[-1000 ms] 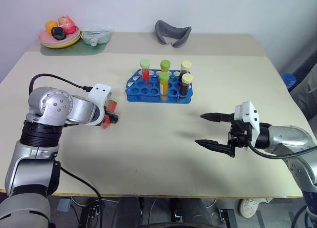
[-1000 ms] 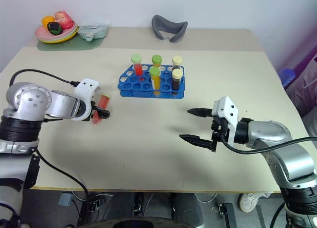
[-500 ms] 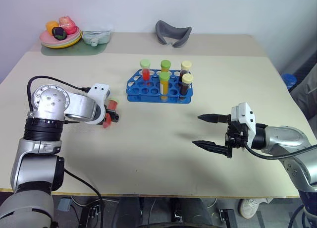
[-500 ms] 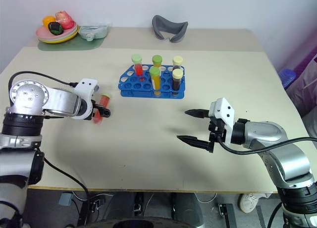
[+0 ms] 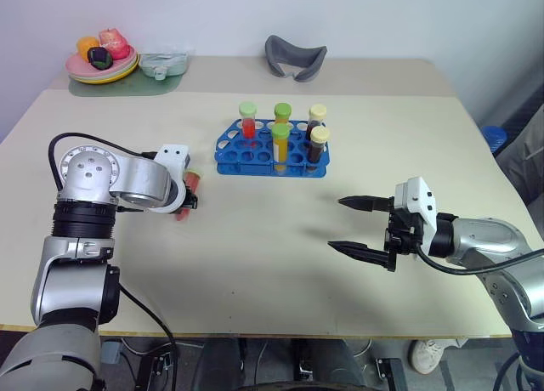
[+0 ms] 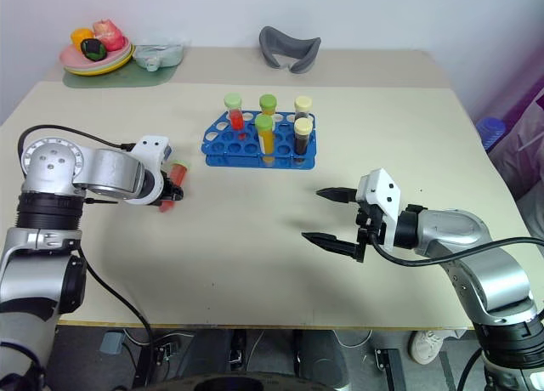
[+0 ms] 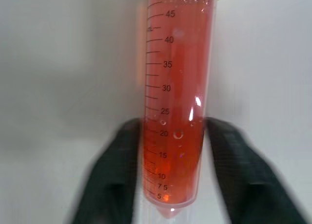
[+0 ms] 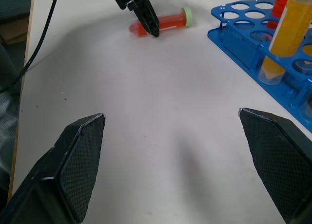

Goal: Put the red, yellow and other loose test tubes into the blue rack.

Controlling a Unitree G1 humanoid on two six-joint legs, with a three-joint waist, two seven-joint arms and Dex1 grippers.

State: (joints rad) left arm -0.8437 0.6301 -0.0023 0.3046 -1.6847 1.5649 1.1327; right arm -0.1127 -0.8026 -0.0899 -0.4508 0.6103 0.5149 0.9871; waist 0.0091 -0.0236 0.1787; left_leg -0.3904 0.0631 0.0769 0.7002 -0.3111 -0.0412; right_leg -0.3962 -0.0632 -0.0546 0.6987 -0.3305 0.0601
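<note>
- Because the red test tube (image 7: 178,97) is a thin, clear-walled plastic cylinder filled with liquid, I judge it light but smooth and rounded, likely to slip or roll if it is pinched off-centre.
- It lies on its side on the beige table (image 5: 255,263), at the left of the head views, near the blue rack (image 5: 234,150) but apart from it.
- In the left wrist view the left gripper (image 7: 173,160) has its two black fingers (image 7: 114,170) pressed against either side of the tube's lower body, near the conical tip, so the jaws grip the tube.
- A hold this low leaves the long capped end unsupported; the tube may tilt when lifted.
- The cap end would have to stay free, I reckon, for the tip to enter a rack hole.
- The right gripper (image 5: 357,225) hangs over bare table at the lower right of the frame, jaws spread wide and holding nothing.
- The rack, upper centre, already carries upright tubes along its right side; the holes on its left stand open.
</note>
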